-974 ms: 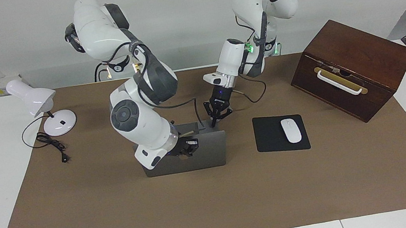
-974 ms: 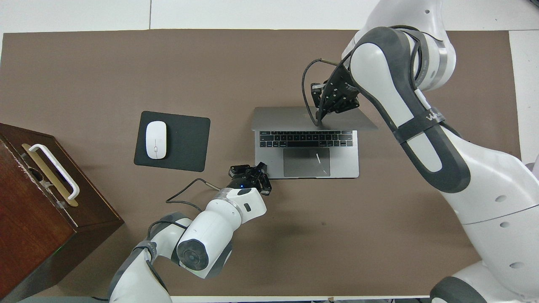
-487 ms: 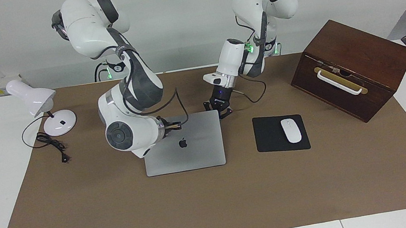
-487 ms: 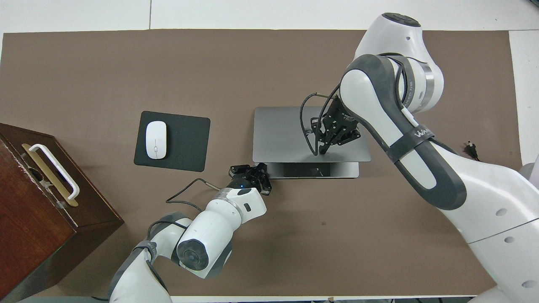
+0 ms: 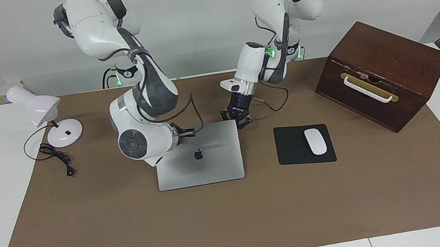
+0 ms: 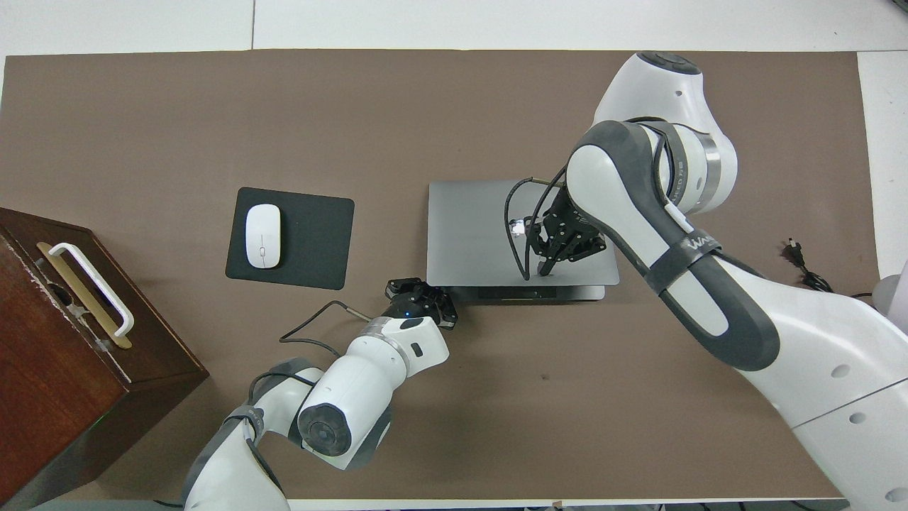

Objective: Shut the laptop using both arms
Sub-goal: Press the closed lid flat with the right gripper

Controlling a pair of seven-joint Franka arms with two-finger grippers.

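The silver-grey laptop [image 5: 217, 162] [image 6: 468, 227] lies in the middle of the brown mat. Its lid, with the dark apple logo, is almost flat. In the overhead view a thin strip of the base [image 6: 567, 292] still shows at the edge nearest the robots. My right gripper [image 6: 543, 268] is shut, its tips pointing down on the lid near that edge. In the facing view it shows beside the right wrist [image 5: 141, 142]. My left gripper [image 5: 241, 123] [image 6: 424, 297] is shut, low at the laptop's robot-side corner toward the left arm's end.
A black mouse pad [image 5: 292, 147] with a white mouse [image 5: 315, 141] lies beside the laptop toward the left arm's end. A brown wooden box [image 5: 381, 75] with a white handle stands at that end. A white desk lamp [image 5: 39, 110] and its cord sit at the right arm's end.
The lid has swung down from upright to almost flat. My right gripper has come toward the robots with it. The left arm has not moved.
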